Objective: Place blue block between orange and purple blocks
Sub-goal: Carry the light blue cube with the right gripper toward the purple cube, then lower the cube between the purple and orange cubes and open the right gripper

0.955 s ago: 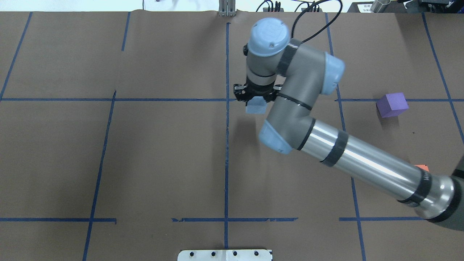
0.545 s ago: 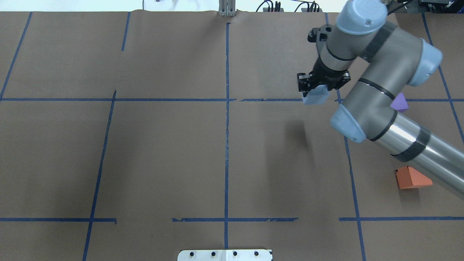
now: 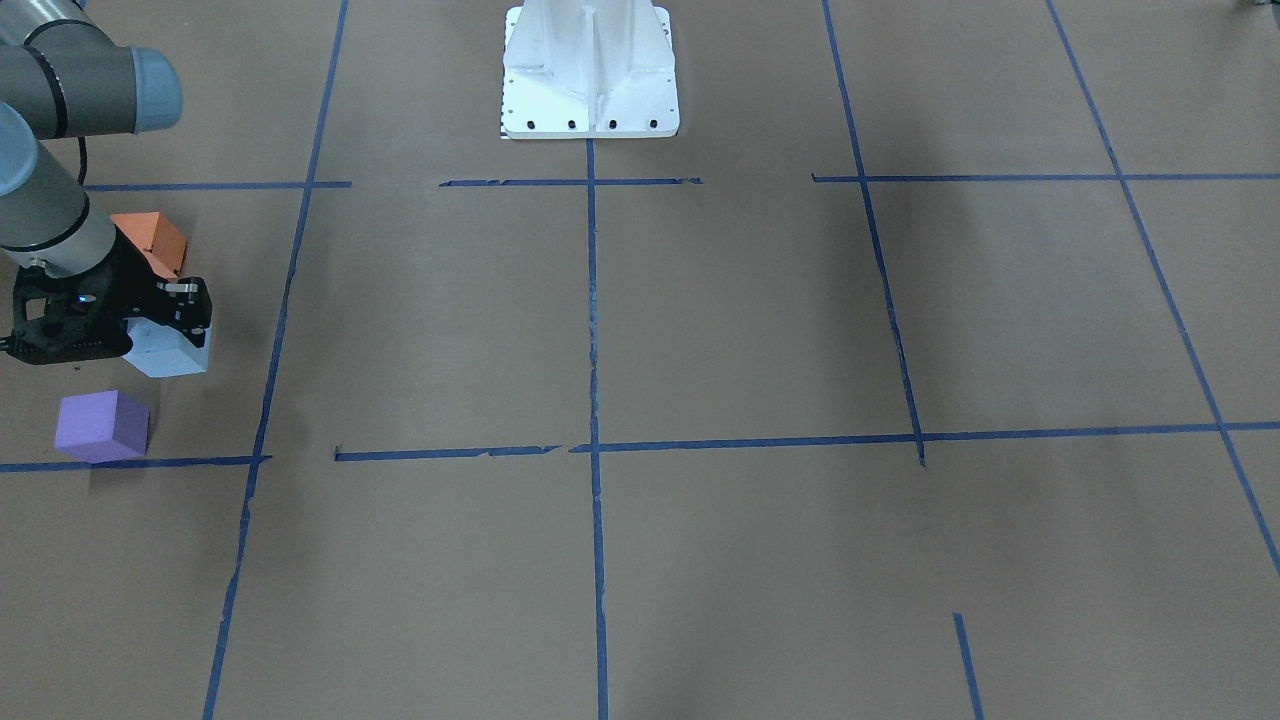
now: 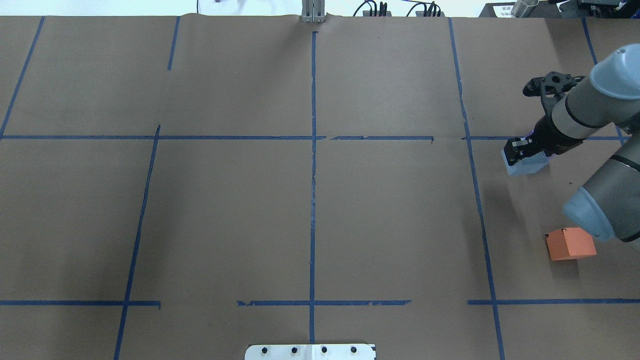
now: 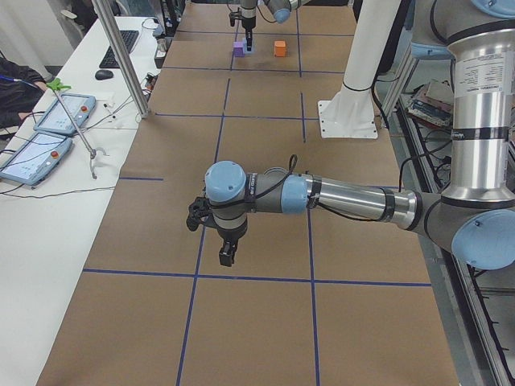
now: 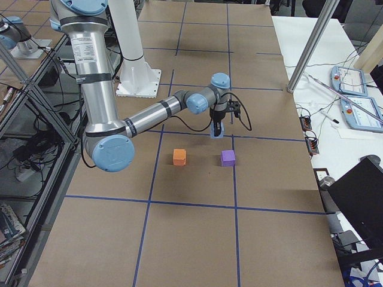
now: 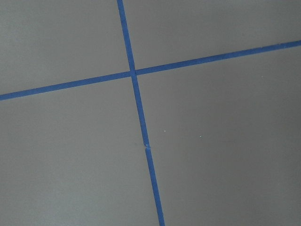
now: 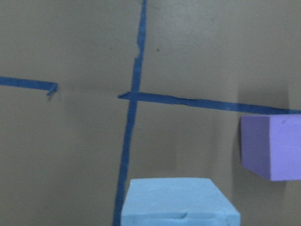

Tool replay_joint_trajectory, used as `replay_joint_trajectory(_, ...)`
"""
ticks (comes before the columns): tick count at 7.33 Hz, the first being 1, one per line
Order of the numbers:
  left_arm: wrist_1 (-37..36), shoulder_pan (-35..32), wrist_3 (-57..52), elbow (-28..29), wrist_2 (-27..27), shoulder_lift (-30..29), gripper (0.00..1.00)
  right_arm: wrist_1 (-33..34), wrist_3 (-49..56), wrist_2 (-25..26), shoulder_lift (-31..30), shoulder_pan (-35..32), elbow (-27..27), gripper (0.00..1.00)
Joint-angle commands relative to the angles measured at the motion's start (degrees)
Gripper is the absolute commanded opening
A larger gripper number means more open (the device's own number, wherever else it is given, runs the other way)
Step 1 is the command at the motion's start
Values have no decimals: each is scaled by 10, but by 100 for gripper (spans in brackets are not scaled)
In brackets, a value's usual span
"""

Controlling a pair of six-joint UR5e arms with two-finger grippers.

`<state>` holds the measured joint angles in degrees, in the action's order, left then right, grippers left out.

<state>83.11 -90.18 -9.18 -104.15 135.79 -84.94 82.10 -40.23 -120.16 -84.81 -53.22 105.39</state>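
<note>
My right gripper (image 4: 526, 154) is shut on the light blue block (image 4: 525, 165) and holds it low over the table at the right side. The purple block (image 3: 102, 425) stands just beyond it and is almost hidden by the gripper in the overhead view. The orange block (image 4: 570, 243) lies nearer the robot. In the front view the blue block (image 3: 170, 350) sits between the orange block (image 3: 150, 240) and the purple one, slightly toward the table's centre. The right wrist view shows the blue block (image 8: 178, 202) and the purple block (image 8: 273, 146). My left gripper (image 5: 227, 256) hovers over bare table; it is open.
Brown paper with blue tape lines (image 4: 313, 165) covers the table. The white robot base plate (image 3: 590, 75) stands at the robot's edge. The right arm's elbow (image 4: 607, 210) hangs over the table beside the orange block. The left wrist view shows only crossing tape (image 7: 133, 73).
My right arm has swung from the table's centre to the right side, carrying the blue block across to beside the purple block. The orange block is now uncovered.
</note>
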Motion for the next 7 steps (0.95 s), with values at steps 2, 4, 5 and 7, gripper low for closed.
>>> replay_joint_trajectory(2, 6, 0, 8, -2, 0, 0, 100, -97, -23, 0, -111, 0, -4, 5)
replay_joint_trajectory(4, 6, 0, 10, -2, 0, -1, 100, -195, -91, -1, -109, 3, -54, 6)
replay_joint_trajectory(5, 6, 1, 11, -2, 0, -1, 100, -228, -90, -2, -102, 4, -88, 9)
replay_joint_trajectory(7, 6, 1, 11, -3, 0, -3, 100, -229, -89, -3, -90, 8, -95, 96)
